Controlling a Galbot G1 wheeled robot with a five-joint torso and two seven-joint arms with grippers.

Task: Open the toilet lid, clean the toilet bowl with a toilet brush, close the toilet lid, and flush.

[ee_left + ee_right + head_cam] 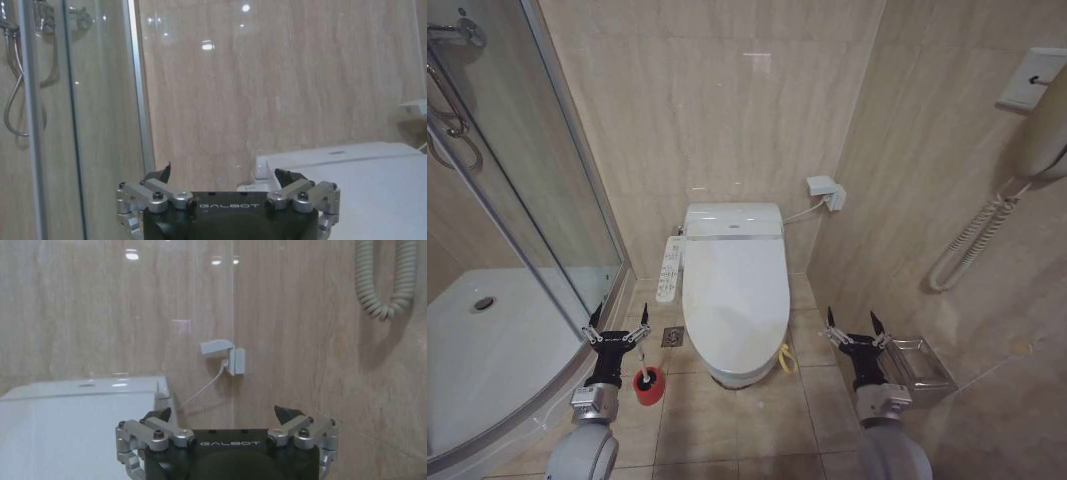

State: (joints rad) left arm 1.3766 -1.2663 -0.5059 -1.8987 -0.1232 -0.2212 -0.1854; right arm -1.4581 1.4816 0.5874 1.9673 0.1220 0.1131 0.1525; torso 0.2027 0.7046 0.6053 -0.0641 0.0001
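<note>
A small beige-tiled bathroom seen from above. In the middle stands a white floor-standing toilet with the toilet lid (735,290) shut flat over the toilet bowl (742,374), of which just the front base shows beneath the lid's front edge. A small yellow loop (786,358) hangs at the lid's front right edge, and a long white control panel (668,268) runs along the toilet's left side. On the floor just left of the toilet's front stands the toilet brush (647,379), its thin white handle rising from a round red holder cup. The left gripper (616,331) hovers just above and to the left of the brush, its fingers spread apart and holding nothing; whether a fingertip touches the handle is hard to judge from this angle. The right gripper (856,334) hovers to the right of the toilet's front, near the loop, its fingers likewise spread and empty. A glass shower enclosure (547,200) with a white shower tray (487,350) is on the left. On the right wall hangs a handset with a coiled cord (972,240), and a small metal rack (919,365) sits low by the right gripper. A white wall socket (825,191) with a cable is behind the toilet.
</note>
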